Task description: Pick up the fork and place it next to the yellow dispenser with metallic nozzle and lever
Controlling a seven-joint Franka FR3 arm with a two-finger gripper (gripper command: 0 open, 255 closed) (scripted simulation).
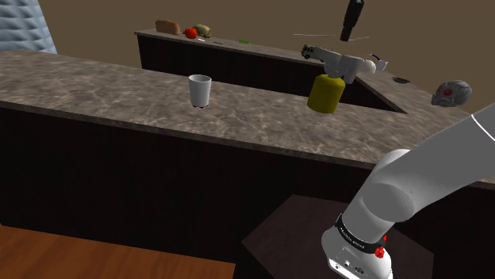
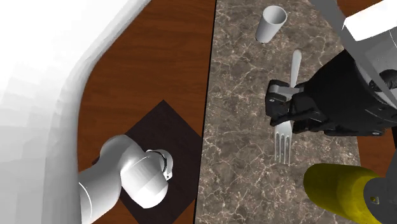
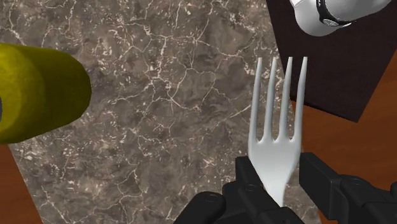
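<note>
hidden under the black fingers (image 2: 277, 102): the neck of the fork (image 2: 284, 133), between handle and tines. pincer (image 2: 289, 107) pinched tight on that neck, seen from above in the second exterior view. handle end toward 12 o'clock, four tines toward 6. yellow dispenser (image 2: 337, 188) at 5 o'clock from the tines, near but apart, cut off by that view's corner. white cup (image 2: 271, 23), a plain tapered tumbler, at 11 o'clock from the handle. dark square stand (image 2: 159, 143) and glossy white arm (image 2: 127, 181) off at 8 o'clock, beyond the edge of the surface (image 2: 242, 127).

in the wrist view, smooth pale grey tines fanning out from between the two fingers, handle hidden behind them. dispenser body a rounded matte yellow cylinder, cut by the frame. surface a brown stone slab, veined in white.

hard to read in the shoulder view: fork a thin pale line, edge-on, under the pincer, well above the surface and at 12 o'clock from the dispenser. pincer's upper part cut off by the frame. pale grey-white nozzle and lever (image 1: 341, 62) atop the yellow body.
</note>
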